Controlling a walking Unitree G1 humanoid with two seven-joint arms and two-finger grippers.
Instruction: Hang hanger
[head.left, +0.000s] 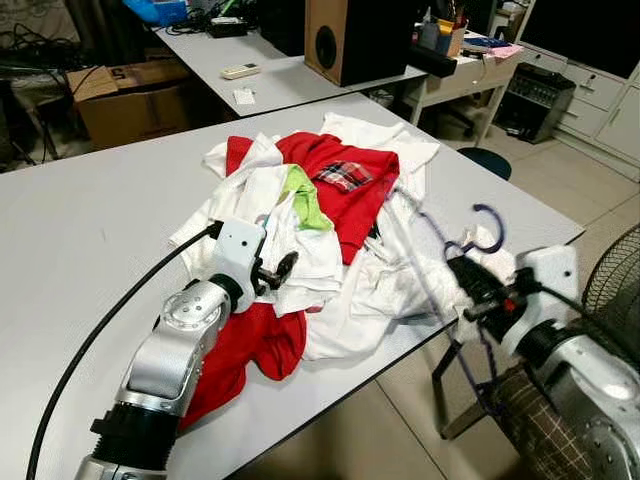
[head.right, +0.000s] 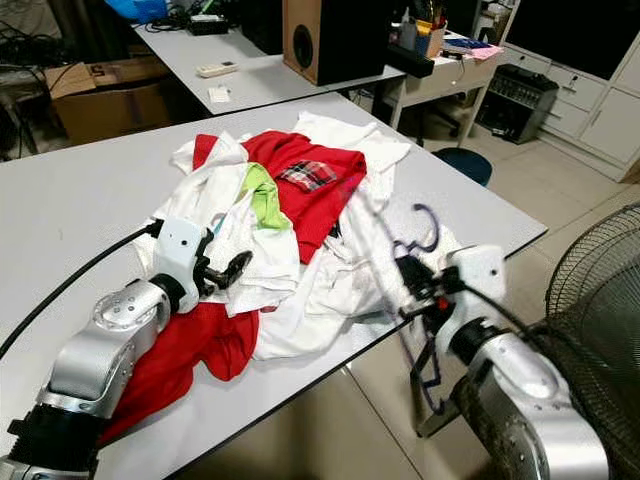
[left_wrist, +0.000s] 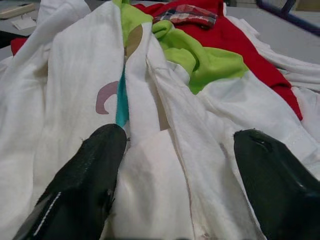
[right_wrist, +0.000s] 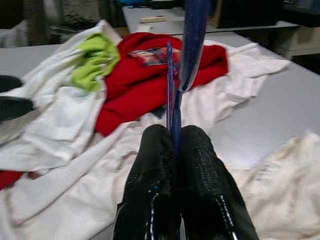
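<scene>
Right end effector (head.left: 470, 275), lower right of the head view: fingers pinched tight on a dark blue hanger (head.left: 487, 232), hook uppermost, frame hanging past the table (head.left: 80, 230) edge. Left end effector (head.left: 277, 272), centre-left: fingers spread wide, resting on a white garment (left_wrist: 165, 165) in the clothes pile (head.left: 330, 215); it holds nothing. Beyond lie a red garment (head.left: 350, 200) and a lime-green piece (head.left: 308, 205). A standing fan (head.left: 615, 285) stands near, at the right edge.

Risk, as judged: the thin hanger may pivot in the grip, or its low frame may catch the table edge or loose white cloth when moved.
</scene>
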